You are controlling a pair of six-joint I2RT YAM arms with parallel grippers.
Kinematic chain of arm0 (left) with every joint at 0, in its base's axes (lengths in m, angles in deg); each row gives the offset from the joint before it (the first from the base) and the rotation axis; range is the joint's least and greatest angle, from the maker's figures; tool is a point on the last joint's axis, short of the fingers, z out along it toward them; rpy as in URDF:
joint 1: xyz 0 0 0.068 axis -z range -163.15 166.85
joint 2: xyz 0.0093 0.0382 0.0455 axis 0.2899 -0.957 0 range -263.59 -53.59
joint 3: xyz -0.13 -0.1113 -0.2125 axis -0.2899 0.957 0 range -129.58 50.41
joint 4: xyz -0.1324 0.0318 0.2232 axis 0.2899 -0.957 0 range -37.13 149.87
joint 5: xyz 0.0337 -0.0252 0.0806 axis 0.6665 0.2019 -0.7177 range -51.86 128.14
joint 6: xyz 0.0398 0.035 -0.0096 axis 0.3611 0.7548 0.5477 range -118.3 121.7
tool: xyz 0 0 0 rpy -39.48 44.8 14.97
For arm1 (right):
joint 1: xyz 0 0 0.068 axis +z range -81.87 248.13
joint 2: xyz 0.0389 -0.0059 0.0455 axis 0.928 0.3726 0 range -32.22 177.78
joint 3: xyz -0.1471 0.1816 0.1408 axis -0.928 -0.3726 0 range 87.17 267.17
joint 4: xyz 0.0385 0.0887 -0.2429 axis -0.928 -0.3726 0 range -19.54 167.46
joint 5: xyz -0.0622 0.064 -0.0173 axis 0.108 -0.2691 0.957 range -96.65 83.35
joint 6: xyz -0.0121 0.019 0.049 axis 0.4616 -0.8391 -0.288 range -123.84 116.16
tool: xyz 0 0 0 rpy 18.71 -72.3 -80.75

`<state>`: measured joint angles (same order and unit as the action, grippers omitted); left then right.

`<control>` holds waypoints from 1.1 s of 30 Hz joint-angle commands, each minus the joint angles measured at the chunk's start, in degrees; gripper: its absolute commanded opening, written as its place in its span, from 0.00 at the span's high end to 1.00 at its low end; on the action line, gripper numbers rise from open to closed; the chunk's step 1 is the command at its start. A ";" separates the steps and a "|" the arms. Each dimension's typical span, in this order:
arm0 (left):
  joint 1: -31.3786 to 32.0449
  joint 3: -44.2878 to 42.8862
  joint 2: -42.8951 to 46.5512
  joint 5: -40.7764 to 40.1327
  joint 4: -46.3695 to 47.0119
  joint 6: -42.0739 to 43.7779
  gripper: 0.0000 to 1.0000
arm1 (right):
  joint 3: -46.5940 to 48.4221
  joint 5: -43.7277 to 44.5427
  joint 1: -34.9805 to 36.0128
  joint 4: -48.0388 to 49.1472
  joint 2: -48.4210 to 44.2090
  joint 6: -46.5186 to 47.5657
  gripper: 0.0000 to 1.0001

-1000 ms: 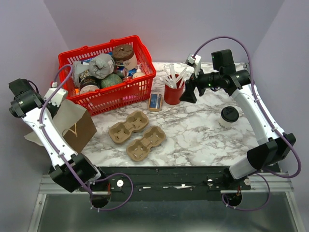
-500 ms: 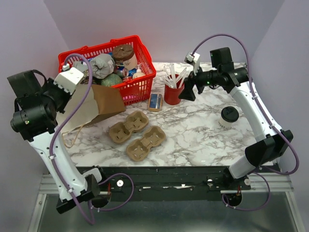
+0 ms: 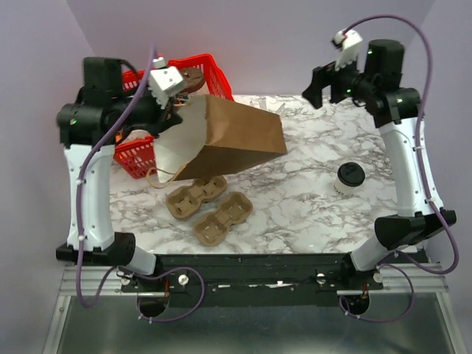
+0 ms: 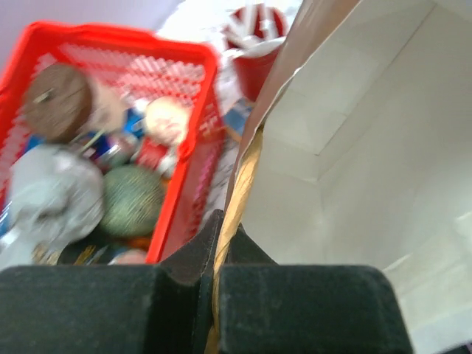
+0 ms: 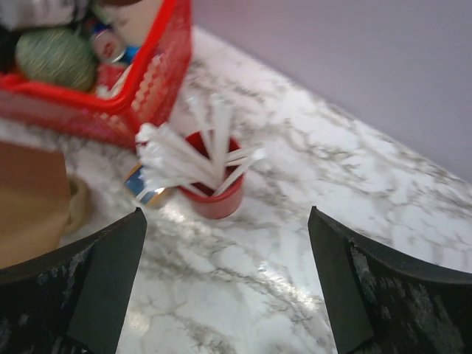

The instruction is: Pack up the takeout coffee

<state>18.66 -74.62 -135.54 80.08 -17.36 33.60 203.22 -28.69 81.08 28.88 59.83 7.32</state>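
Pinched by its rim in the left tool (image 4: 216,254), jaws narrow on the paper edge: a brown paper bag with a white inside (image 3: 236,140). Hanging tilted in the upper middle of the top view, mouth toward the lower left, base toward the right, above the two tan moulded-pulp cup carriers (image 3: 210,205) and in front of the red plastic mesh basket (image 3: 136,156).

At the right middle of that view, upright on the white marbled desk (image 3: 295,199) and well apart from the bag: the small cream-white paper takeout coffee cup with a round black lid (image 3: 349,178), untouched. High at the upper right, spread wide and holding nothing: the right tool (image 3: 313,83), looking down on the red cup of white plastic cutlery (image 5: 214,193).

Judged as the step in hand: standing the bag ready for loading. Best done by swinging the base down first, onto bare marble between carriers and coffee, never on the carriers. Hold the rim high to leave the mouth gaping upward. Only then send the right tool down around the cup's paper wall under the lid, gently enough not to crush it. Mind the cutlery cup on the way.
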 commanded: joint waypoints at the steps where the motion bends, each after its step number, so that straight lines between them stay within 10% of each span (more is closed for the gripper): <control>1: 13.38 -3.90 -5.74 -2.63 -4.07 0.44 1.00 | 2.87 7.27 -5.56 1.47 -1.34 -6.85 0.00; 11: 31.41 -4.94 -17.96 -14.59 -0.11 2.47 1.00 | -7.24 8.94 -7.76 1.38 -11.45 0.43 0.00; 26: 37.92 -13.48 -33.79 -17.94 -1.18 2.73 1.00 | -18.93 -8.70 -17.34 -2.40 -14.27 -3.60 0.00; 30: 38.36 -13.04 -33.71 -18.55 4.35 -1.65 0.39 | -15.95 -14.51 -17.26 -4.59 -12.16 1.66 0.00; 33: 38.36 -13.40 -32.75 -17.86 8.93 -4.65 0.26 | -15.94 -18.55 -17.34 -4.68 -11.98 8.60 0.00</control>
<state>56.73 -87.34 -169.49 62.35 -15.20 33.69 185.50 -38.92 63.90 26.39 47.66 7.78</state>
